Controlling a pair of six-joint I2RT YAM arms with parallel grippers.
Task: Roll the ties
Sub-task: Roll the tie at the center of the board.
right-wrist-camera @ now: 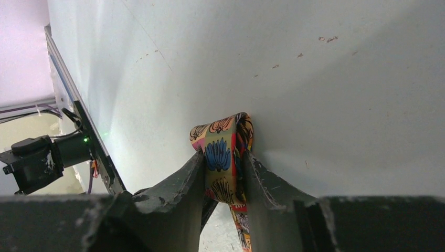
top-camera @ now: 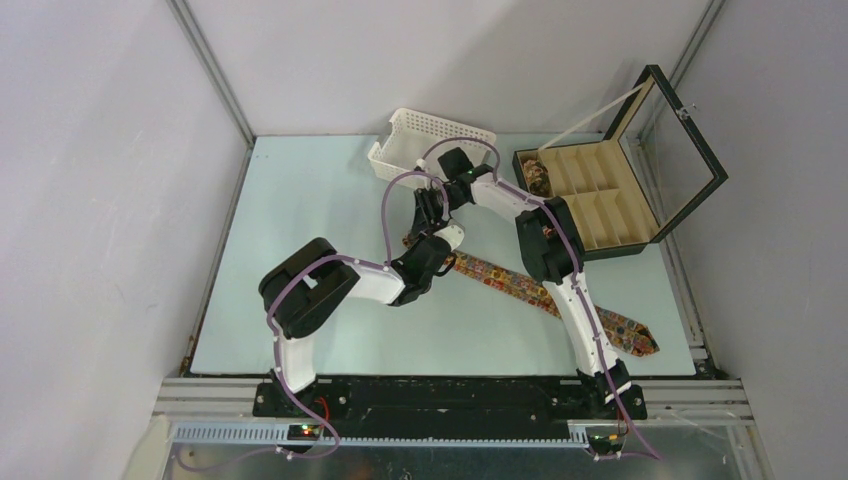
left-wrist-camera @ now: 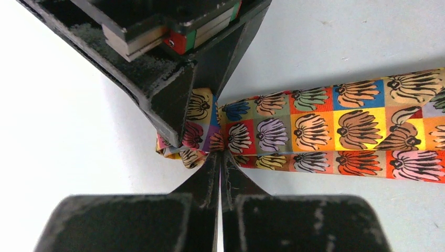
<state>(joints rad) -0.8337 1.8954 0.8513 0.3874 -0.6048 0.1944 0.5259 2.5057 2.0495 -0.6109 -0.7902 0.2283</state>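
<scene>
tie (left-wrist-camera: 315, 131) end, in left hand (left-wrist-camera: 220, 156), right hand (right-wrist-camera: 224, 157)

No legible text, label, brand or number (any view).

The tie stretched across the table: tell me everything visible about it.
The tie is a long, narrow fabric strip printed with bright squares, each holding a dark-outlined fan-like motif. It lies flat and diagonal on the pale table, with its wide pointed end at the front right and its narrow end toward the middle. The narrow end is folded over into the start of a coil. Both the left gripper and the right gripper pinch that fold.
</scene>
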